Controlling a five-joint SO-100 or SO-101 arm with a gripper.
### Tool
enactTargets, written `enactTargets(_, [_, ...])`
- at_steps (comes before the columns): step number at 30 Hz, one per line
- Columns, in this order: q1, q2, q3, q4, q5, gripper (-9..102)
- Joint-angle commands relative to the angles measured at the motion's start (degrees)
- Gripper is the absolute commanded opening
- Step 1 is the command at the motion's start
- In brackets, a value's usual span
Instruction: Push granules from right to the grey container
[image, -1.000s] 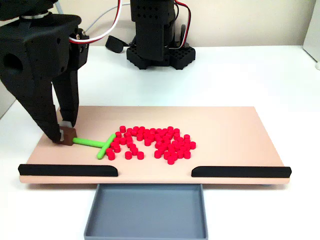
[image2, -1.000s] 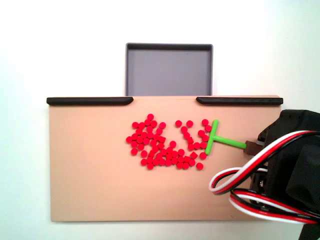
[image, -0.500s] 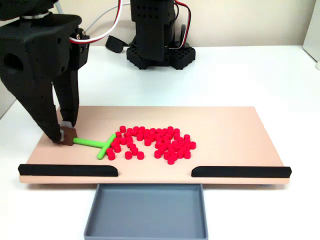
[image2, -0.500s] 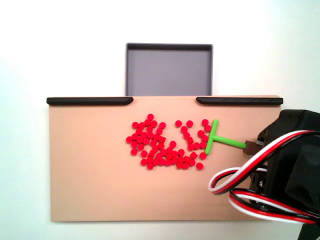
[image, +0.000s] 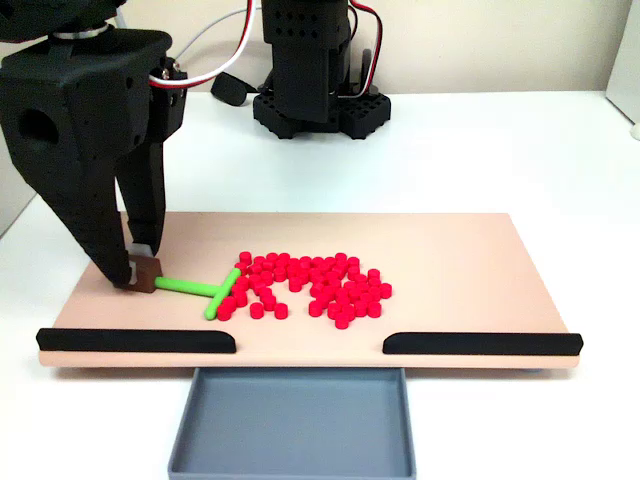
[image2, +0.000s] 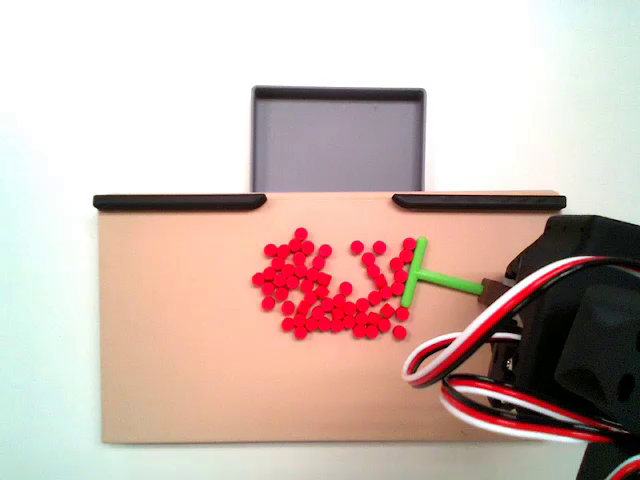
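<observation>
Red granules (image: 305, 285) are lying in one loose cluster near the middle of the beige board (image: 470, 250), and none are sitting in the grey container (image: 292, 420), which is waiting empty just below the gap between the two black strips (image: 137, 340) in the front fixed view. By that reading, the work is barely beginning: the whole pile is waiting to be swept through the gap. The gripper (image: 138, 268) is clenching a small brown block at the end of the green T-shaped stick (image: 200, 290), whose crossbar is touching the pellets at the cluster's edge. From above, the arm's body and its looping wires (image2: 500, 340) are covering the gripper, so the grip itself is hard to make out there, and the board's right corner is being hidden too.
</observation>
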Motion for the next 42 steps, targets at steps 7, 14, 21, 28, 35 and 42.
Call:
enactTargets(7, [-0.5, 1.3, -1.2, 0.1, -4.7, 0])
enactTargets(14, [-0.9, 1.3, -1.2, 0.1, -1.1, 0])
enactTargets(21, [-1.2, 1.5, -1.2, 0.1, 2.4, 0])
enactTargets(28, [-1.4, 1.5, -1.1, 0.1, 5.0, 0])
enactTargets(35, [-1.7, 2.0, -0.4, 0.2, 6.0, 0])
enactTargets(42, [-2.2, 2.3, -0.4, 0.5, 6.1, 0])
